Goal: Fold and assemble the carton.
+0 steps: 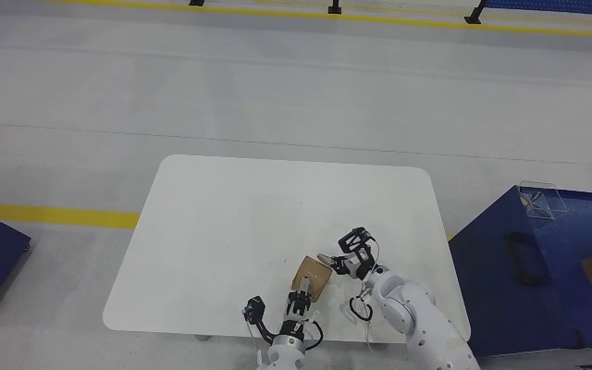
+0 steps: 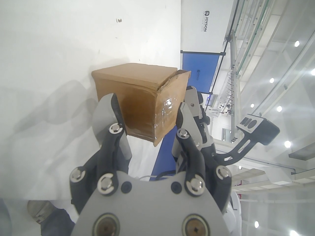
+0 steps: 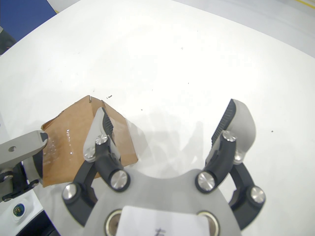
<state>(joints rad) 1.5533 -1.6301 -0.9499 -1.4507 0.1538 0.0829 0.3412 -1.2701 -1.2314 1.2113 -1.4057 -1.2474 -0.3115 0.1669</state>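
carton (image 1: 312, 276) near the front edge of the table (image 1: 240, 213), held by one arm
the left gripper (image 2: 147, 104) is clenched on the carton's two opposite sides. the right gripper (image 3: 166, 107) is just beside the carton, spread wide and holding nothing, one finger close over the carton's edge.

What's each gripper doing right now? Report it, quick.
Left gripper: closed on the carton, a finger on each side.
Right gripper: open, holding nothing, next to the carton.
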